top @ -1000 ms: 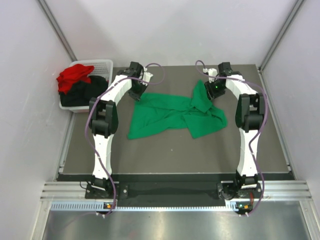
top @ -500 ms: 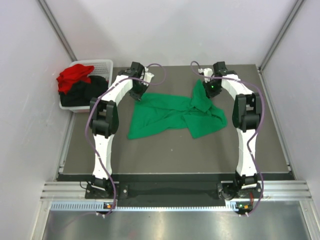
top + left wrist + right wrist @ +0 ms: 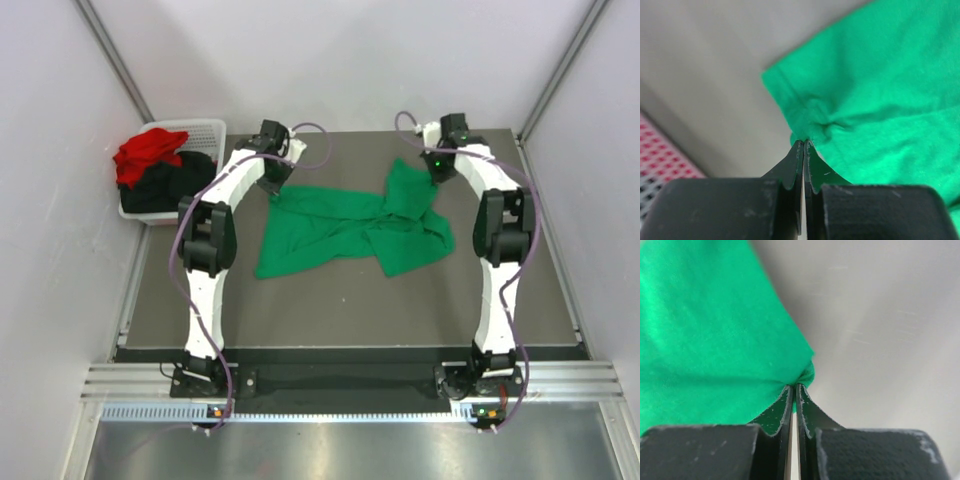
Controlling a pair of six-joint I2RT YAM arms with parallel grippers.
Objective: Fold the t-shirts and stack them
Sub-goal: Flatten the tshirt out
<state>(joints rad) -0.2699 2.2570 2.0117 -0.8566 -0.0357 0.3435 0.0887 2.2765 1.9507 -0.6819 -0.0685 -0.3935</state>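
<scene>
The bright green t-shirt (image 3: 350,228) lies crumpled across the middle of the dark table. My left gripper (image 3: 277,193) is shut on its far left corner; in the left wrist view the jaws (image 3: 803,142) pinch a bunched hem of green cloth (image 3: 875,90). My right gripper (image 3: 428,178) is shut on the shirt's far right edge, and in the right wrist view the closed tips (image 3: 793,386) hold a fold of green cloth (image 3: 705,350). The red t-shirt (image 3: 148,152) and the black t-shirt (image 3: 170,185) are heaped in the white basket (image 3: 205,128).
The basket stands at the table's far left corner, beside the left wall. Grey walls close in the table on the left, right and back. Both arms reach from the near edge to the far half of the table (image 3: 330,300).
My right gripper has shut on the green shirt's far edge and shifted a little to the right, pulling the cloth with it. The left gripper has kept its grip and place.
</scene>
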